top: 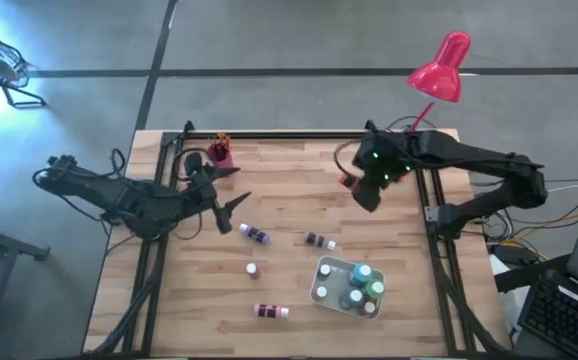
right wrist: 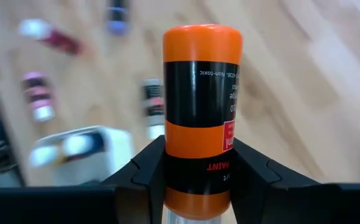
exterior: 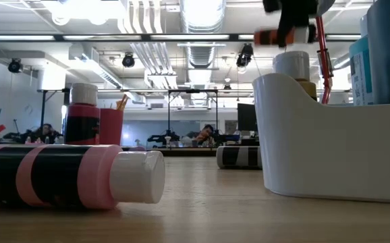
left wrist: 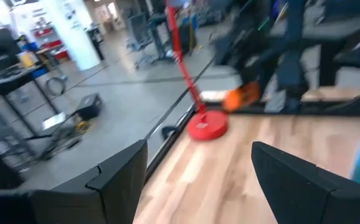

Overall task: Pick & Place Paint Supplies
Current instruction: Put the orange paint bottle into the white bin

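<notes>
High view: the right gripper [top: 367, 186] hangs over the tabletop's far right part, the white tray [top: 323, 288] of paint bottles near the front edge; the left gripper [top: 231, 208] waits at the left side, fingers spread. Low view: a pink bottle [exterior: 70, 177] lies capped on the wood. Right wrist view: the fingers [right wrist: 144, 169] pinch an orange paint bottle [right wrist: 201, 112] above the table

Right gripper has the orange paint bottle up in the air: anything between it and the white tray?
Yes. The right gripper holds the orange paint bottle above the table's far right; between it and the white tray lies only one dark bottle, flat on the wood.
</notes>
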